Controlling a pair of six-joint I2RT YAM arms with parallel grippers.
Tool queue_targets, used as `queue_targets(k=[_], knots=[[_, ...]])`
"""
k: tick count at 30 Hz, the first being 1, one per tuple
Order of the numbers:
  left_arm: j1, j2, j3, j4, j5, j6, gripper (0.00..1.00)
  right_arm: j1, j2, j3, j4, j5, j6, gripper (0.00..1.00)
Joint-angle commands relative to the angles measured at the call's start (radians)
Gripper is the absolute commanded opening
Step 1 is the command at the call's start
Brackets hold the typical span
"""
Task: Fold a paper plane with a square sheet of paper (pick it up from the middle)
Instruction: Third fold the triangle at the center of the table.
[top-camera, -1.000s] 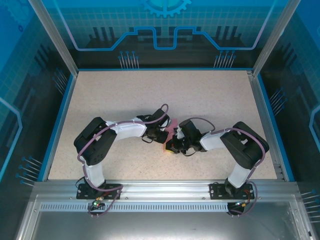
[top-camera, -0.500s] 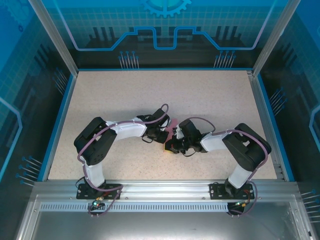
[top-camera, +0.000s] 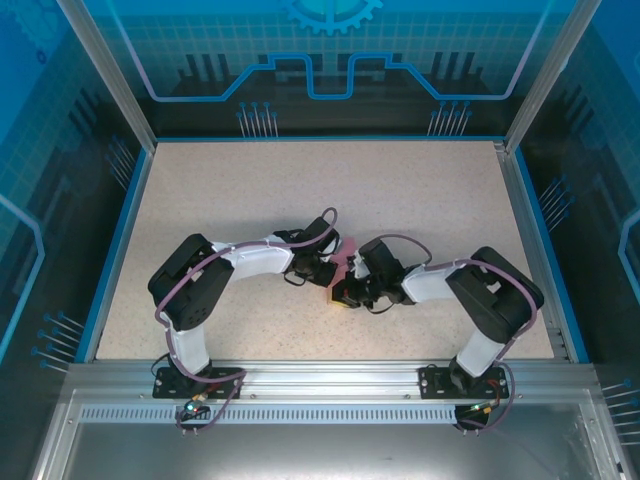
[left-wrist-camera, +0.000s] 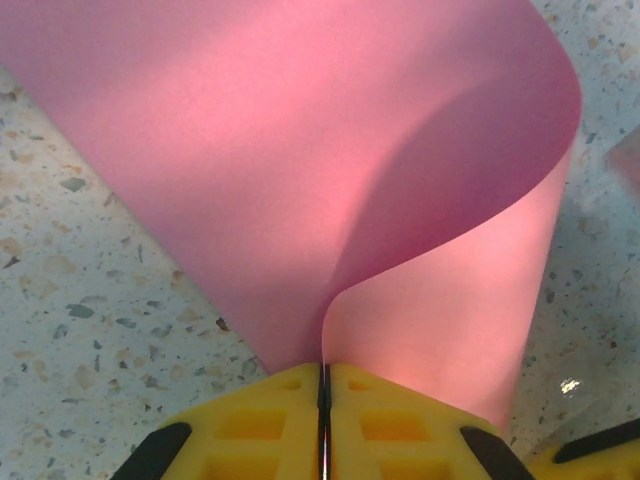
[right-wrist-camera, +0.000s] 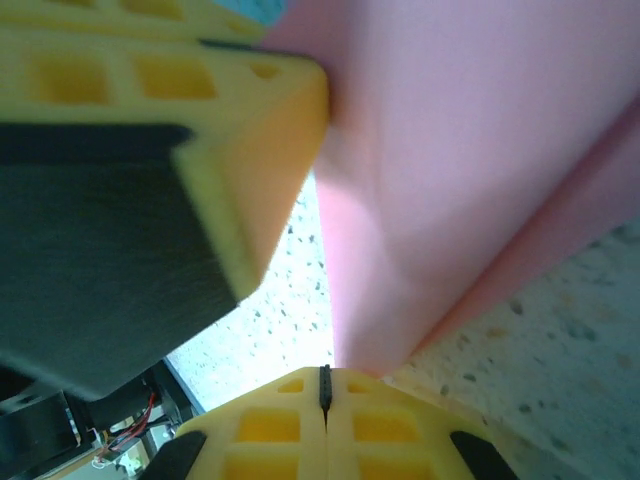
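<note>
At the middle of the worktop (top-camera: 300, 190), toward its near edge, we see both wrists close together over the square sheet of paper (top-camera: 350, 257). In the left wrist view, the left gripper (left-wrist-camera: 323, 385) has its jaws pressed together on one edge of the sheet. The sheet rises from the pinch toward 12 o'clock and curls over at 2 o'clock. In the right wrist view, the right gripper (right-wrist-camera: 323, 392) likewise clamps the pink paper at 6 o'clock, and the sheet spreads toward 1 o'clock. The blurred yellow block at 10 o'clock there is probably the left gripper's finger, touching the sheet.
</note>
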Motion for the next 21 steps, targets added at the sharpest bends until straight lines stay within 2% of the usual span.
queue_targets(k=[1,10,21], knots=[[0.007,0.028,0.012,-0.027,0.010,0.029,0.10,-0.046,-0.044,0.002,-0.046,0.006,-0.048,0.00],[0.007,0.032,0.014,-0.031,0.013,0.030,0.10,-0.081,0.055,0.046,0.026,-0.039,-0.051,0.00],[0.007,0.033,0.013,-0.038,0.005,0.035,0.10,-0.110,0.061,0.027,-0.046,-0.019,-0.070,0.00]])
